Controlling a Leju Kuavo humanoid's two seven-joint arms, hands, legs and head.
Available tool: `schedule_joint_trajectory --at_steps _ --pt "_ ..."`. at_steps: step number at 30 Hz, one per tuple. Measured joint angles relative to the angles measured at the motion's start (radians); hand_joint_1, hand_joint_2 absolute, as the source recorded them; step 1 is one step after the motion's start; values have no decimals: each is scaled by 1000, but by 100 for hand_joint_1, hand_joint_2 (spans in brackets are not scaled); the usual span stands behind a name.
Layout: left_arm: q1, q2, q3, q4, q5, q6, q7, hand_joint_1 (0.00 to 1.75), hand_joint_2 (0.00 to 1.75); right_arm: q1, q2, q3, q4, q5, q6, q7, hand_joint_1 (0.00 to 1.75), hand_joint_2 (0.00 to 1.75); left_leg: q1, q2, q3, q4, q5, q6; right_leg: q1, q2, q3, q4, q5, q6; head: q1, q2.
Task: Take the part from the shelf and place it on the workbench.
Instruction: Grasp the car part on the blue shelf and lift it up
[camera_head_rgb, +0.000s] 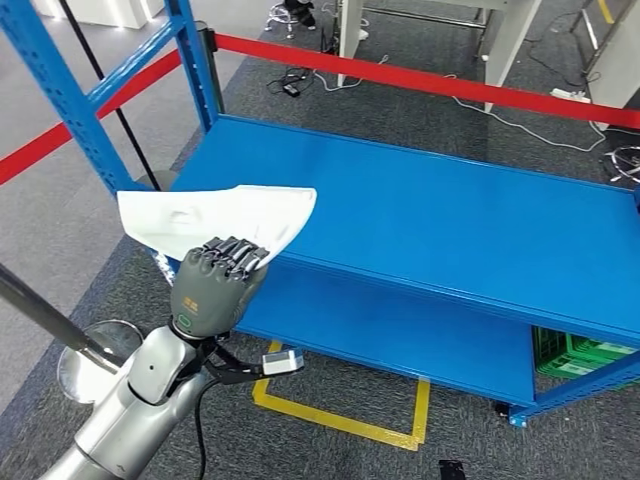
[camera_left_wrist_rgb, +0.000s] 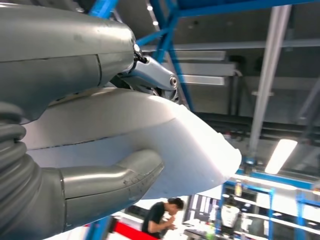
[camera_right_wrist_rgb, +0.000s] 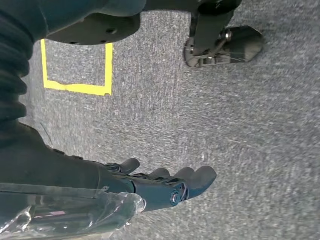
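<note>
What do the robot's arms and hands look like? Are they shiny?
Yes! The left arm is shiny silver metal with a black cable running beside it. The left hand is grey, with darker ribbed fingers and a small green mark on its back. Up close it has a ribbed grey cover and a thick grey thumb. The right hand looks dark grey, almost black.

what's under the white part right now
The left hand grips the white part by its near edge, with the thumb underneath, at the blue shelf front corner. Whether the part touches the shelf is hidden.

Red barrier tape (camera_head_rgb: 423, 75), yellow floor marking (camera_head_rgb: 340, 415), green crate (camera_head_rgb: 581, 355)
</note>
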Motion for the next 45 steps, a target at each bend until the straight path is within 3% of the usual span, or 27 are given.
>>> schedule_joint_trajectory --at_steps 2,3,4,6,8,10,11,12,14,17,18,19,20,23,25,28,30,32,33,34,35,37,39,42,44,45 --pt "1 0 0 3 0 0 3 175 175 3 0 0 0 -1 -4 -3 0 175 -4 -18 -1 0 1 6 4 20 -66 139 -56 -5 3 0" --pt "1 1 0 5 0 0 4 175 175 5 0 0 0 -2 -7 -6 0 175 -6 -28 -1 1 2 7 7 23 -87 177 -61 -8 4 0" --pt "2 1 0 6 0 0 5 175 175 6 0 0 0 -4 -10 -8 0 175 -9 -38 0 1 2 8 10 25 -89 174 -46 -13 4 0" --pt "3 2 0 8 0 0 5 175 175 6 0 0 0 -6 -13 -10 0 175 -11 -60 2 1 2 8 14 41 -43 62 27 -25 4 0" --pt "2 1 0 8 0 1 5 175 175 5 0 0 0 -7 -14 -12 0 175 -14 -78 1 4 2 4 13 72 14 -62 76 -34 4 0" --pt "2 2 -1 8 0 1 5 175 175 4 0 0 0 -2 -13 -14 0 175 -13 -91 -6 5 5 -5 13 85 33 -102 79 -36 3 0" --pt "3 3 -1 8 0 0 5 175 175 3 0 0 0 1 -14 -14 0 175 -11 -98 -9 3 7 -10 14 79 33 -105 81 -38 3 0" --pt "4 4 -1 8 0 0 6 175 175 3 0 1 0 5 -16 -15 0 175 -10 -99 -11 4 6 -16 13 73 34 -107 83 -43 3 0" --pt "3 7 -1 8 0 0 6 175 175 1 1 1 0 8 -20 -15 0 175 -11 -75 -30 42 -23 -28 9 60 35 -114 88 -52 -4 0" --pt "1 8 -3 8 0 0 6 175 175 3 2 2 0 9 -22 -15 0 175 -8 -26 -120 225 -113 -44 7 35 36 -115 88 -57 -12 0" --pt "2 8 -4 8 0 0 6 175 175 4 2 2 0 9 -21 -14 0 175 -6 -20 -144 272 -125 -47 7 26 36 -115 87 -57 -12 0" --pt "2 8 -4 8 0 -1 6 175 175 4 2 2 0 9 -21 -14 0 175 -3 -18 -151 284 -118 -49 6 17 36 -115 87 -56 -12 0" --pt "2 9 -4 9 0 -1 6 175 175 4 2 2 0 9 -20 -14 0 175 -1 -15 -138 257 -92 -50 6 10 37 -115 86 -55 -12 0" --pt "-1 9 -4 9 0 -1 6 175 175 1 2 2 0 9 -19 -14 0 175 -1 21 -38 63 -5 -47 9 -8 41 -113 80 -44 -14 0" --pt "-2 9 -4 9 0 -1 6 175 175 2 2 2 0 9 -19 -14 0 175 -5 34 -12 6 5 -35 15 -18 42 -112 78 -33 -14 0" --pt "0 11 -4 9 0 -2 6 175 175 1 2 2 0 9 -19 -14 0 175 -6 15 -15 1 8 -11 12 -22 41 -109 70 -16 -10 0" --pt "-1 10 -4 9 0 -2 6 175 175 0 2 3 0 9 -19 -14 0 175 -4 3 -14 -2 12 1 10 3 11 -41 26 -9 -5 0" --pt "-1 9 -5 9 0 -2 6 175 175 2 2 3 0 9 -19 -13 0 175 -6 -11 -14 -2 11 7 10 21 -53 97 -38 -9 -2 0" --pt "-1 9 -5 9 0 -2 6 175 175 4 2 3 0 9 -19 -13 0 175 -7 -18 -15 -2 11 9 11 24 -81 154 -55 -10 -1 0" --pt "0 9 -5 10 0 -2 6 175 175 5 2 3 0 9 -19 -13 0 175 -8 -27 -14 -1 11 9 11 25 -94 176 -54 -11 -1 0" --pt "0 9 -5 10 0 -2 6 175 175 5 2 3 0 9 -19 -13 0 175 -9 -35 -13 -1 11 9 11 26 -88 158 -32 -13 -1 0" --pt "0 9 -5 10 0 -2 6 175 175 4 2 3 0 9 -18 -13 0 175 -8 -52 -10 0 10 7 9 39 -29 29 37 -17 -1 0" --pt "-3 9 -5 10 0 -3 6 175 175 3 2 3 0 10 -16 -13 0 175 -9 -66 -14 5 10 -1 6 62 26 -82 74 -22 -1 0" --pt "-4 10 -6 10 0 -3 6 175 175 2 2 3 0 10 -13 -13 0 175 -6 -80 -21 3 16 -18 8 65 34 -102 78 -32 -2 0" --pt "-5 12 -5 10 0 -3 6 175 175 1 2 3 0 11 -12 -14 0 175 -5 -66 -32 22 0 -29 7 55 35 -107 82 -44 -5 0" --pt "-7 12 -5 10 0 -3 6 175 175 0 3 3 0 12 -12 -14 0 175 -6 -52 -50 60 -23 -34 5 48 36 -109 84 -49 -7 0"
